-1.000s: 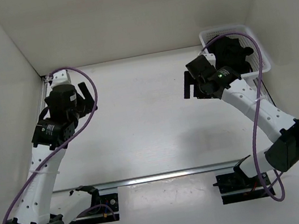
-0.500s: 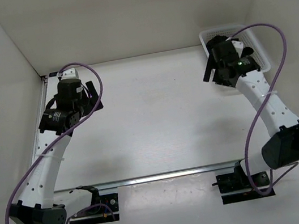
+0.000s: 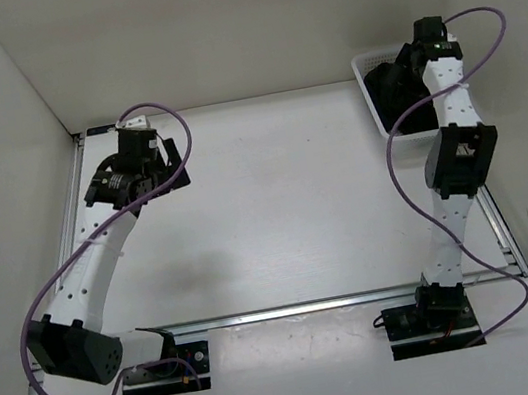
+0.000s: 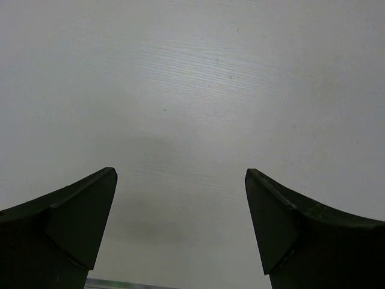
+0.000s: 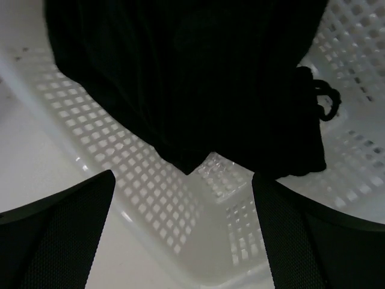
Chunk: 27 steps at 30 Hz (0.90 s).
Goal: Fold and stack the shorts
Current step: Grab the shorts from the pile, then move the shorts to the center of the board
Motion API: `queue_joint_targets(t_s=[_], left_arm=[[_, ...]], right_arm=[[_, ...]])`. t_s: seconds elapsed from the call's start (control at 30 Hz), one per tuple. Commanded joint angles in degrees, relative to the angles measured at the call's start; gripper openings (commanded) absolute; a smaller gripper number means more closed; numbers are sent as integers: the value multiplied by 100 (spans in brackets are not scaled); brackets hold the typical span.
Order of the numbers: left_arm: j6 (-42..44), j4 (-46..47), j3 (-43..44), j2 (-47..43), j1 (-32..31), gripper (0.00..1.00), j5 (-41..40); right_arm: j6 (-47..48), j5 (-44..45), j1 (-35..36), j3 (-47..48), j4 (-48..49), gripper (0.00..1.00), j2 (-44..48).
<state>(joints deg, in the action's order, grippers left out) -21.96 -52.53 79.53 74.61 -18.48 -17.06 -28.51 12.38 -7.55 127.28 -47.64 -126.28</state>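
Observation:
The black shorts (image 5: 180, 66) lie bunched in the white mesh basket (image 5: 156, 192), with the thin drawstring (image 5: 322, 96) hanging at their right side. In the top view the shorts (image 3: 391, 93) fill the basket (image 3: 360, 68) at the back right corner. My right gripper (image 5: 183, 176) is open and empty, hovering just above the basket's near corner and the edge of the shorts; it also shows in the top view (image 3: 408, 60). My left gripper (image 4: 180, 173) is open and empty above bare table, at the back left in the top view (image 3: 164, 158).
White walls close in the table at the back, left and right. A metal rail (image 3: 303, 307) runs across the near edge by the arm bases. Purple cables (image 3: 165, 123) loop from both arms.
My right arm has swung from the table's middle right to the back right corner, over the basket. My left arm has moved slightly toward the middle. Both grippers stay open.

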Motion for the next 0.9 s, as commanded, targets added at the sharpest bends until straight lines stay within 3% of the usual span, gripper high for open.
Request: queue_joint_targets(t_s=[0.0, 0.17, 0.23, 0.27, 0.3, 0.37, 0.4, 0.57, 0.7, 0.77, 0.87], left_arm=[[-54, 6, 291, 89, 37, 100, 18], [270, 6, 414, 378, 90, 100, -279], [332, -46, 467, 379, 90, 100, -351], [332, -46, 537, 379, 169, 100, -351], [332, -46, 538, 431, 239, 100, -290], [332, -46, 538, 432, 292, 100, -140], [332, -46, 590, 484, 292, 100, -44], [332, -46, 660, 484, 292, 100, 98], [280, -169, 722, 239, 362, 100, 150], [340, -352, 845, 168, 494, 100, 202], [394, -678, 1126, 115, 801, 100, 352]], right_arm=[[-40, -332, -106, 1244, -404, 96, -1099], [-181, -333, -212, 1651, -107, 85, -1646], [-181, -333, -264, 1519, 61, 74, -1698], [-181, -385, -264, 1519, 114, 65, -1698], [-181, -386, -264, 1519, 114, 42, -1698], [-50, -465, -264, 1676, 167, 20, -1603], [-49, -465, -264, 1677, 167, 1, -1515], [117, -754, -264, 1746, 281, 0, -428], [424, -1982, -264, 1800, 772, 0, 716], [425, -3089, -212, 1861, 1291, 0, 1358], [49, -3986, -212, 2343, 1651, 0, 1850]])
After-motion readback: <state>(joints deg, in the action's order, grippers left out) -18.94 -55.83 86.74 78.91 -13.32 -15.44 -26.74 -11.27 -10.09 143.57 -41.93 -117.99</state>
